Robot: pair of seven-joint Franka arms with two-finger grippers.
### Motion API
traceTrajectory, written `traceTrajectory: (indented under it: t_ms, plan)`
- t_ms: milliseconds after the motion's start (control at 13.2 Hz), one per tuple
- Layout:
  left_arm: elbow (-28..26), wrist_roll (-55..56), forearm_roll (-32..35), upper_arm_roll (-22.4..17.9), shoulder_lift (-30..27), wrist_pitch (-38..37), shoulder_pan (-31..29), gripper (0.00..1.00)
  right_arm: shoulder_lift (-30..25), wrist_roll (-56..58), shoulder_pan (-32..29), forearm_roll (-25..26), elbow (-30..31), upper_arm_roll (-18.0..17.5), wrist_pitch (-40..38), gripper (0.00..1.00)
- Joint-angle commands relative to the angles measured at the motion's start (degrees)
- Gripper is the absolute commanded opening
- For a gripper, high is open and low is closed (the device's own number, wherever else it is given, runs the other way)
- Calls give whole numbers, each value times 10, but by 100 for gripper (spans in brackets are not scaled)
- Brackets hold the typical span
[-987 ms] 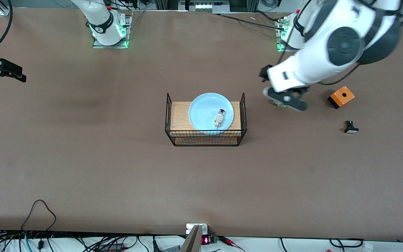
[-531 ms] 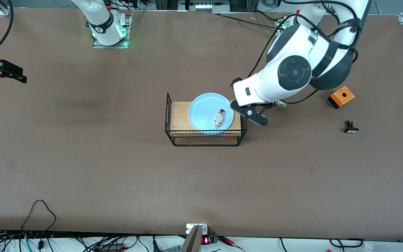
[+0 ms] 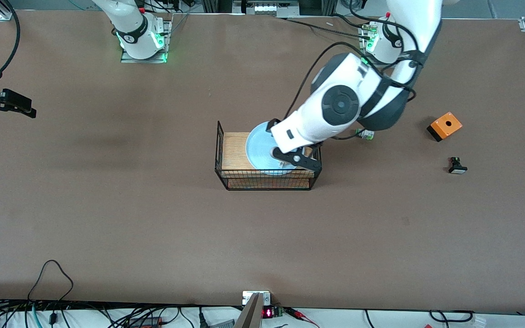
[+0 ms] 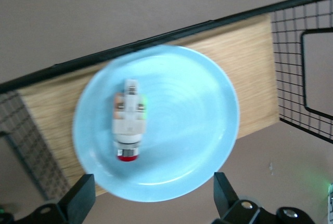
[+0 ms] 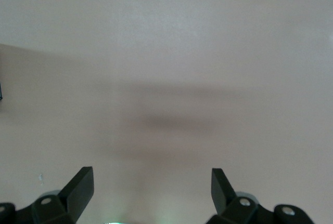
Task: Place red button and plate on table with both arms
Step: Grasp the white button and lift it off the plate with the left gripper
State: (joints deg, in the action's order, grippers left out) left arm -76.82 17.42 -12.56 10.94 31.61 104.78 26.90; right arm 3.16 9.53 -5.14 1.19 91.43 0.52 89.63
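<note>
Change noted: left gripper (image 3: 295,158) has swung from beside the rack (image 3: 269,175) to over the plate (image 4: 156,122); fingers spread wide, holding nothing. We log the red button (image 4: 128,121) lying in the plate, plate on the rack's wooden top. Right gripper (image 5: 148,195) waits over bare table (image 3: 107,205), fingers wide apart, empty. Toward the left arm's end from the rack: green-capped part (image 3: 365,134), orange box (image 3: 445,125), black button (image 3: 457,166).

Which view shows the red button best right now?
The left wrist view: the red button lies unobstructed in the plate, seen from directly above. In the front view the left arm covers it. The right wrist view shows only bare table.
</note>
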Motion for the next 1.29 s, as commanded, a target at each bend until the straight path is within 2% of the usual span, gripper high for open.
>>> traceTrajectory:
  t_ms: [0,152,607,911,1215]
  plan:
    - [24,9,22,-9,18,9,23,100,4,-4,-1,-17,-15,-4,-9,100]
    - [24,7,39,-10,27,10,22,100,4,-43,-4,-48,-15,-4,-9,100]
    - [23,-11,87,-10,48,48,18,100,4,-68,1,-51,-16,-9,-10,100]
    - [19,-14,90,-11,53,55,20,100,4,-98,4,-52,-27,-10,-13,100]
    - [9,-14,94,-10,61,70,23,100,4,-170,35,-51,-27,-10,-13,100]
